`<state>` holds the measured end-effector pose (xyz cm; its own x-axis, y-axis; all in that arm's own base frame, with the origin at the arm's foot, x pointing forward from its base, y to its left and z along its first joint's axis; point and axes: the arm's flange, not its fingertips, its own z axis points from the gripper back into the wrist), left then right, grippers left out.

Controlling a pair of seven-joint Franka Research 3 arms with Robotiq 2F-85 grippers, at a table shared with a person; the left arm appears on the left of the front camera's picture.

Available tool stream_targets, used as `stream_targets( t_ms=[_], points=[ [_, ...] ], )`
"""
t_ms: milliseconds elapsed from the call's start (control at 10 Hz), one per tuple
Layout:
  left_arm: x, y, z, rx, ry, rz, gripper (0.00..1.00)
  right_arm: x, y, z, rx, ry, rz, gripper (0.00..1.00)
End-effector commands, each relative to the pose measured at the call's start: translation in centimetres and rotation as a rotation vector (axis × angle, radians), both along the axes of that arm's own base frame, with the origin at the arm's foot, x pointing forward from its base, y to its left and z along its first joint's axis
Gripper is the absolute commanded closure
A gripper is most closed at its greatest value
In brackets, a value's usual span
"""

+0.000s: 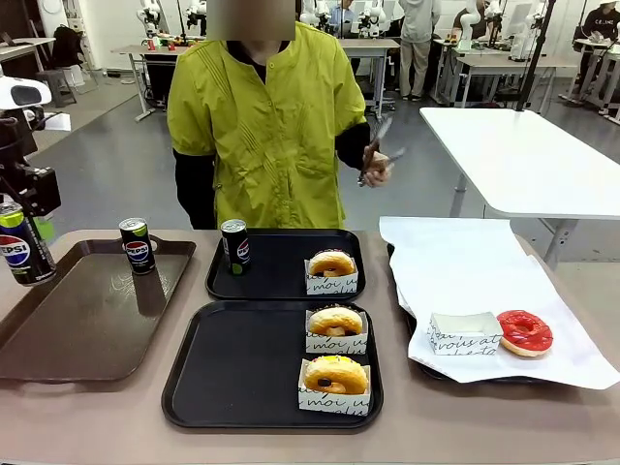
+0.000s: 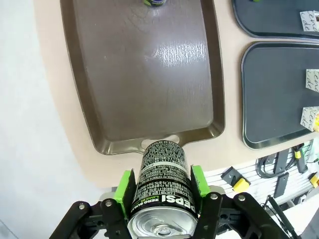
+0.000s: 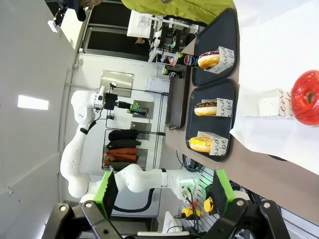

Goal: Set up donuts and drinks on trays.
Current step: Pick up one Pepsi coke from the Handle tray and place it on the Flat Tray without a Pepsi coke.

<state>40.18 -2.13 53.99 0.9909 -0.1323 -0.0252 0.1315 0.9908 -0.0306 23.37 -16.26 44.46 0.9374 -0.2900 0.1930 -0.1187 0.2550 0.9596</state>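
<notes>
My left gripper (image 2: 162, 185) is shut on a black Pepsi can (image 1: 23, 248), held in the air over the table's left end beside the glossy brown tray (image 1: 58, 329). A second can (image 1: 137, 244) stands on that brown tray. The far black tray (image 1: 281, 281) holds a third can (image 1: 234, 245) and a donut (image 1: 332, 263) in a paper holder. A yellow-iced donut and a brown-iced one sit in holders on the near black tray (image 1: 232, 363). My right gripper (image 3: 164, 189) is open with nothing between its fingers, hanging high off the table's right end.
A white-paper-lined tray (image 1: 455, 262) at the right carries a red-iced donut (image 1: 524, 331) and an empty paper holder (image 1: 465, 332). The person stands at the far side holding tongs (image 1: 378, 150) up in one hand. In the left wrist view the brown tray (image 2: 139, 74) lies below the can.
</notes>
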Motion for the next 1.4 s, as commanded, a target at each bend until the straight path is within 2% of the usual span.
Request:
stream_targets(
  t_ms=[0, 400, 500, 800, 1000, 1300],
  points=[
    [0.5, -0.4, -0.2, 0.005, 0.021, 0.020, 1.00, 0.1, 0.1, 0.0, 0.001, -0.022, -0.004, 0.00],
    [0.5, -0.4, -0.2, 0.005, 0.021, 0.020, 1.00, 0.1, 0.1, 0.0, 0.001, -0.022, -0.004, 0.00],
    [0.4, -0.2, -0.8, 0.003, 0.021, 0.005, 0.43, 0.1, 0.1, 0.0, 0.001, -0.022, -0.004, 0.00],
    [0.9, -6.4, -1.9, 0.028, -0.031, -0.040, 0.43, 0.1, 0.1, 0.0, 0.001, -0.022, -0.004, 0.00],
    [1.2, -11.6, -3.3, 0.064, -0.025, -0.152, 0.43, 0.1, 0.1, 0.0, 0.001, -0.022, -0.004, 0.00],
    [-0.2, -19.0, -4.9, 0.060, -0.002, -0.358, 0.43, 0.1, 0.1, 0.0, 0.001, -0.022, -0.004, 0.00]
  ],
)
